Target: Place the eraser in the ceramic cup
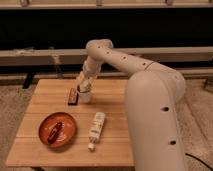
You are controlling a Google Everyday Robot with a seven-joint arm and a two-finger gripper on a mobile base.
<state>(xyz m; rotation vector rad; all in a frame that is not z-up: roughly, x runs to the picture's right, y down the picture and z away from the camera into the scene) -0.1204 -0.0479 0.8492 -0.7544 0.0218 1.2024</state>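
The eraser, a dark flat block with a brownish top, lies on the wooden table at the back left. The white ceramic cup stands right beside it on its right. My gripper is directly above the cup, at its rim, and partly hides the cup's top. The eraser is just left of the gripper and lies free on the table.
An orange-red bowl with a dark red oblong thing in it sits at the front left. A white tube-like bottle lies in the middle front. My large white arm covers the table's right side.
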